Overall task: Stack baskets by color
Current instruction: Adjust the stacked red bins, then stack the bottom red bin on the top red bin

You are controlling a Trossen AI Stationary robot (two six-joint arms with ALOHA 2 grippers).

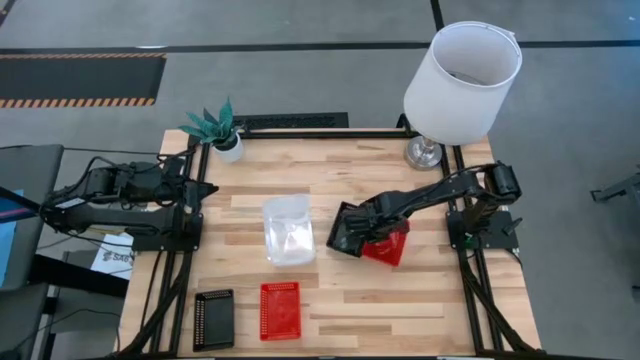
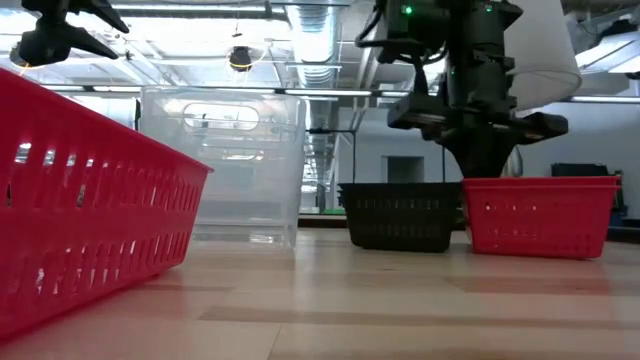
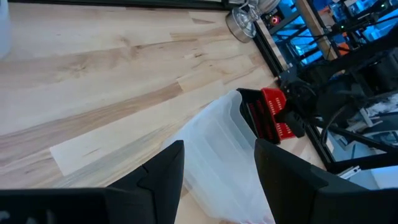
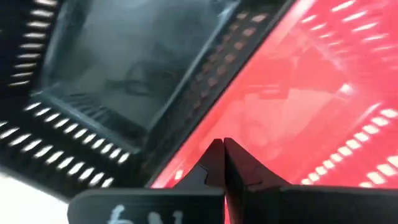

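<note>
A black basket [image 1: 345, 235] and a red basket [image 1: 390, 248] stand side by side right of the table's middle, both on their bottoms [image 2: 540, 215]. My right gripper [image 4: 222, 149] is shut and points down over the red basket's wall beside the black basket [image 2: 400, 215]. A clear bin [image 1: 288, 230] sits mid-table. Another black basket [image 1: 213, 320] and another red basket [image 1: 280, 310] lie near the front edge. My left gripper [image 3: 217, 171] waits open at the table's left, with nothing between its fingers. My right gripper comes from above with its shut fingertips [image 4: 214, 155] at the red basket's wall [image 4: 186, 165], on the side next to the black basket. I cannot tell whether they touch or pinch that wall.
A lamp with a big white shade [image 1: 462, 70] stands on its metal foot [image 1: 425, 152] at the far right corner. A small potted plant [image 1: 222, 132] stands at the far left. Bare wood lies between the clear bin and the plant.
</note>
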